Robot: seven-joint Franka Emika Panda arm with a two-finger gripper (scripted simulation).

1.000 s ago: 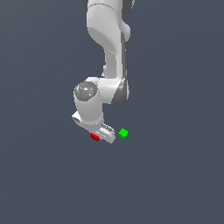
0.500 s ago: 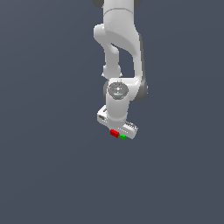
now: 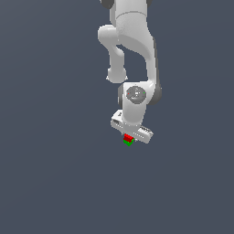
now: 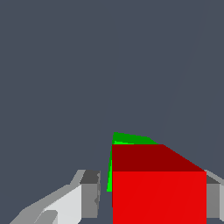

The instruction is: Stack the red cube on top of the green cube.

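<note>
My gripper is open around the red cube above the green cube; it is probably light, stiff and slippery.

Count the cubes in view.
2. The red cube sits between the fingers of the gripper; the green cube is directly beneath it, mostly covered in the wrist view. Whether the two touch cannot be told. No others show.

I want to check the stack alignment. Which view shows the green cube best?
The wrist view: the green cube shows as an edge and a side sliver behind the red cube, revealing the offset. The exterior view shows the green cube only as a tiny patch under the red one, below the pincer.
</note>
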